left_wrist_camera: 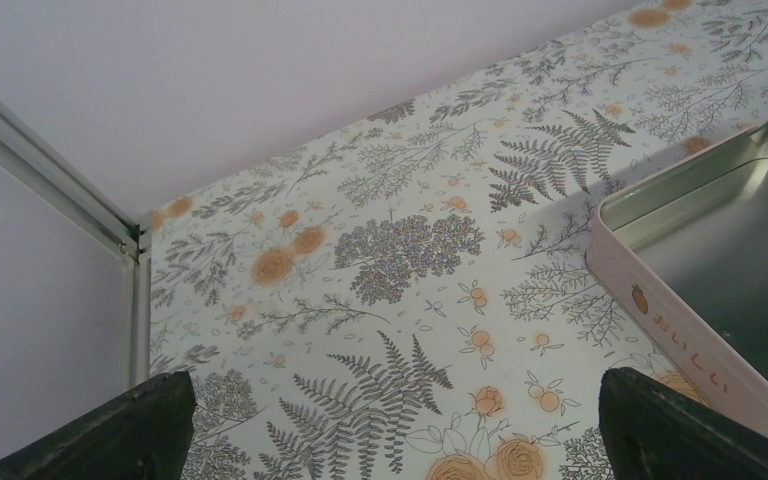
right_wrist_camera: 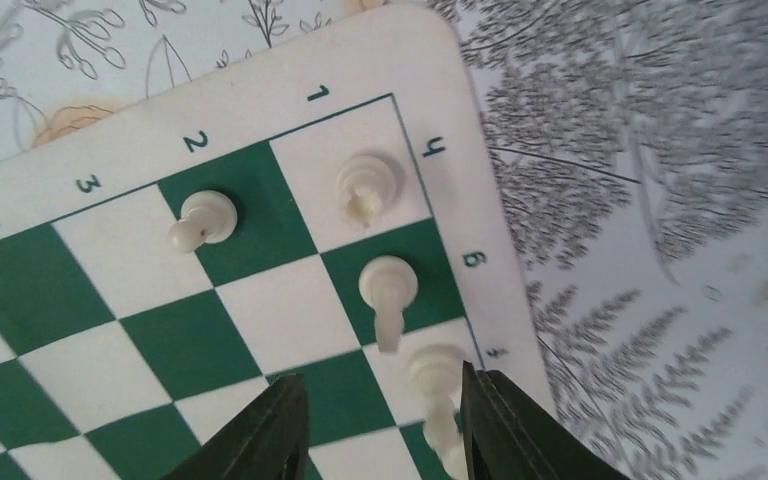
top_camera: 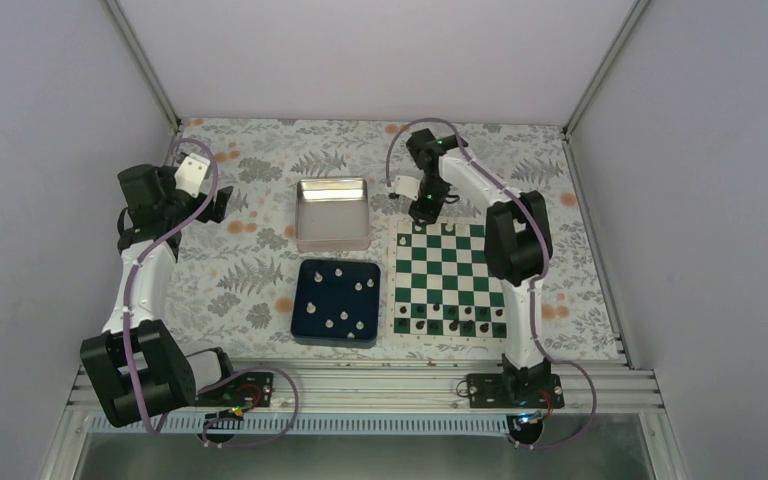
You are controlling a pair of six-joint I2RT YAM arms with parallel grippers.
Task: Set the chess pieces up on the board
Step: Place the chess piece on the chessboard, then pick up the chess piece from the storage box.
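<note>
Nearest, black figures [top_camera: 450,325] line the near rows of the board [top_camera: 460,262], and white chess pieces [top_camera: 359,286] sit in the dark blue tray [top_camera: 301,333] beside it. Farther off, the right gripper [right_wrist_camera: 382,380] hangs over the board's far left corner, jaws apart around one of four white pieces there. The left gripper [left_wrist_camera: 390,440], jaws wide apart, hovers over the table [left_wrist_camera: 390,250] near the metal tin [left_wrist_camera: 660,320].

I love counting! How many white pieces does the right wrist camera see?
4 chess pieces: one on the corner square, one on green beside it, one on green below, one inside the right gripper. Others may be hidden.
</note>
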